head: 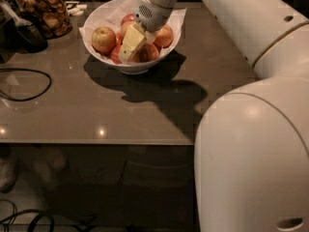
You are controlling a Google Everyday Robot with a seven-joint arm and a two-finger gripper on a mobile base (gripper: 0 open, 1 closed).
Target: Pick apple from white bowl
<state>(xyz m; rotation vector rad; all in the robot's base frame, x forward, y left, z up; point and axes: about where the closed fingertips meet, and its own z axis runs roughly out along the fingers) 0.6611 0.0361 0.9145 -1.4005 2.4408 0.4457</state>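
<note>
The white bowl [96,14] stands at the back of the table, lined with crinkled white paper and holding several apples. A yellow-tan apple with a reddish blush [104,39] lies at the bowl's left side. A tan-red apple with a dark dimple [148,52] lies at the front. Redder apples [164,36] lie behind and to the right. My gripper [133,46] reaches down into the middle of the bowl. Its cream tip sits between the two tan apples, right against the front one. The arm hides part of the bowl's middle.
A glass jar of brown snacks [44,11] stands at the back left beside a dark object [26,33]. A black cable [24,83] loops on the table's left. The table's front edge [96,141] runs across the middle. My white arm fills the right side.
</note>
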